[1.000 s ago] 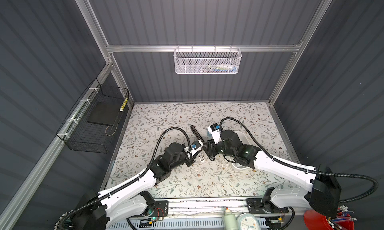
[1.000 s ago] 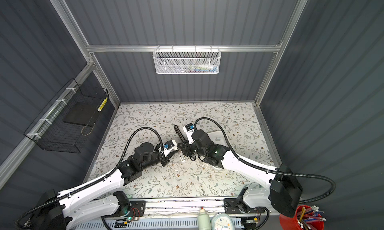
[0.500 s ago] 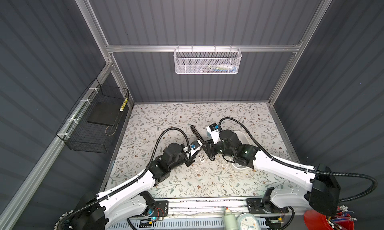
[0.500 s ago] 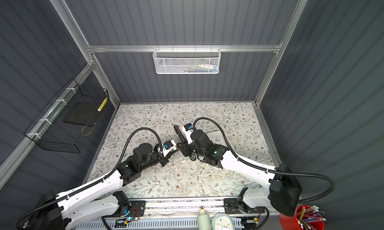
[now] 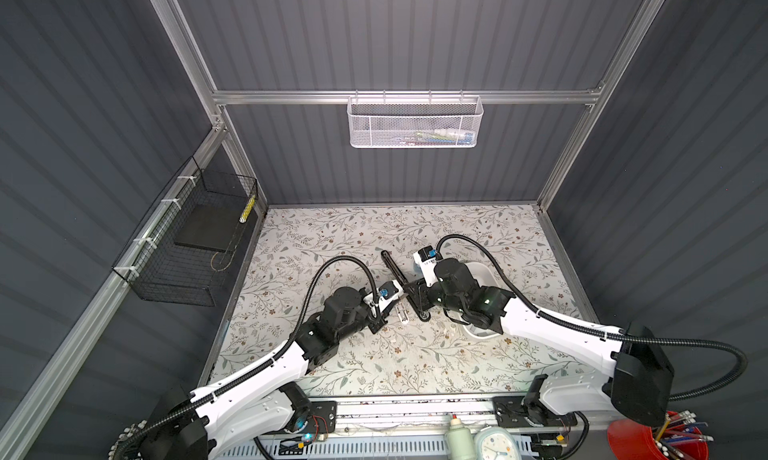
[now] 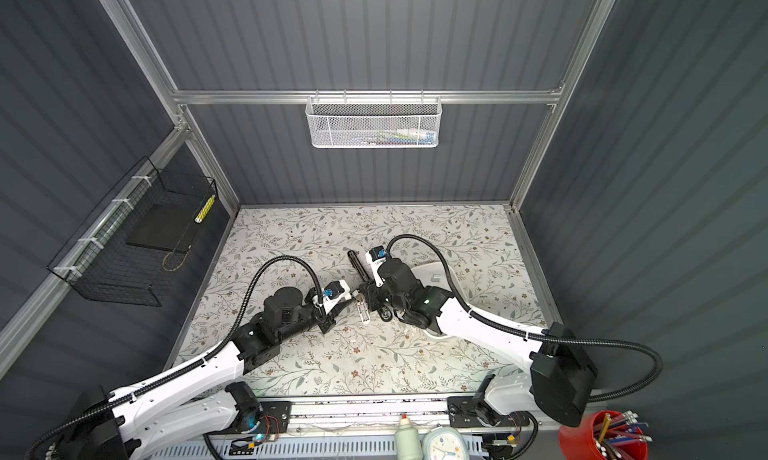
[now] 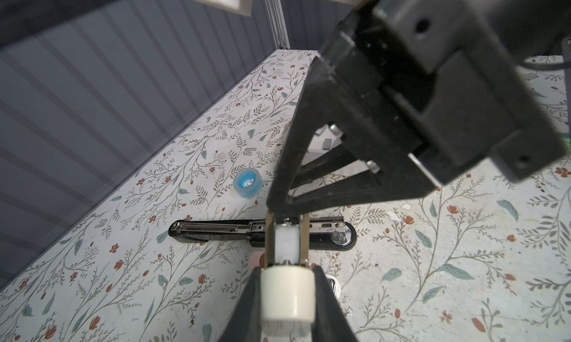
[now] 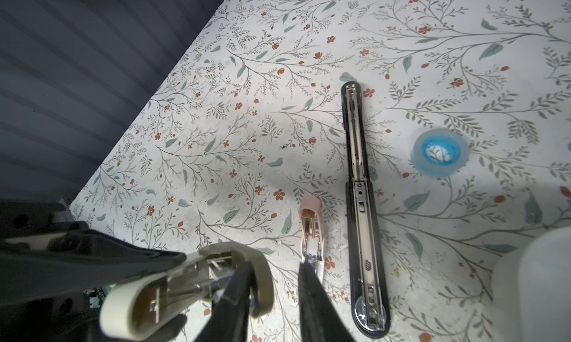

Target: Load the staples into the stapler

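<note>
we see the left gripper (image 7: 285, 281) clamped on the cream stapler (image 8: 148, 297), which gapes open near the middle of the bench (image 5: 332, 237), close to the black stapler (image 8: 360, 220) lying opened flat. the right gripper (image 8: 273, 272) holds its jaws narrow at the cream stapler's mouth, and we cannot tell whether they pinch anything. a grey strip of the staples (image 7: 326, 143) lies in the white tray (image 5: 484, 273) on the bench's right half.

Top views are both looking down from high above the black stapler (image 5: 400, 277), far off, sharing the whole table (image 5: 316, 237). Wrist cams are sitting close to it: left facing it side-on, right along its length.
</note>
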Controlling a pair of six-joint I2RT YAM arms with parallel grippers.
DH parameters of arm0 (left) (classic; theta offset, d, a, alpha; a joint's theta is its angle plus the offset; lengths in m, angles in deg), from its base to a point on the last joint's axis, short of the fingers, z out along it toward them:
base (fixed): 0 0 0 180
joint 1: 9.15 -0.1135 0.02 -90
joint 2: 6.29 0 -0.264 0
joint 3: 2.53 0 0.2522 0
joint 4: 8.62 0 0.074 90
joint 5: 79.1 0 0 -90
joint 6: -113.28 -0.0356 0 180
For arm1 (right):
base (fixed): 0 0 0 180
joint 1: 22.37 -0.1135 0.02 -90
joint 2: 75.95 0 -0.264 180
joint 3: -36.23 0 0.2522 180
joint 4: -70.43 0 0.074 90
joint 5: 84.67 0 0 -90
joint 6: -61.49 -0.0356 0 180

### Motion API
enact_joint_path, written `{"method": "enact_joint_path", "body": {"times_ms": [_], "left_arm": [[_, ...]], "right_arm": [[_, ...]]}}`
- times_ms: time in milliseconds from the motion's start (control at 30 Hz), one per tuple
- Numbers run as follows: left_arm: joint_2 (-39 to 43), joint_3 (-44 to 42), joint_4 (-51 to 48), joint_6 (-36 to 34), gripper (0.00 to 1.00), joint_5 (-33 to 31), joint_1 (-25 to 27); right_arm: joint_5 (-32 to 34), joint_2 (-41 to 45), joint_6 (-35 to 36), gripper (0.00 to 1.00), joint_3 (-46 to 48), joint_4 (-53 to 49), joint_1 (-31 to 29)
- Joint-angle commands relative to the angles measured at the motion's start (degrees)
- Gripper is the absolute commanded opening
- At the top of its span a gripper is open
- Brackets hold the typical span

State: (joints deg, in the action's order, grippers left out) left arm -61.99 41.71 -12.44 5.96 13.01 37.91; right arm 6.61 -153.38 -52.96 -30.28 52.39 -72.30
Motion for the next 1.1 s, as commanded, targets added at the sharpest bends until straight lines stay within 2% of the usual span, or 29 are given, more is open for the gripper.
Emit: {"method": "enact_joint_path", "body": {"times_ms": [0, 767, 1067], "left_arm": [[1.55, 0.22, 3.34, 0.29, 0.0, 0.71, -0.25], [5.04, -2.39, 7.06, 0.82, 0.0, 2.84, -0.27], [6.87, -3.39, 8.58, 0.21, 0.0, 5.96, -0.23]], "right_arm": [[1.79, -0.96, -0.08, 0.28, -1.37, -2.82, -0.08], [4.54, -5.14, -1.21, 0.31, -4.71, -7.14, 0.01], [4.41, -6.04, -1.47, 0.42, -5.08, -7.37, 0.01]]}}
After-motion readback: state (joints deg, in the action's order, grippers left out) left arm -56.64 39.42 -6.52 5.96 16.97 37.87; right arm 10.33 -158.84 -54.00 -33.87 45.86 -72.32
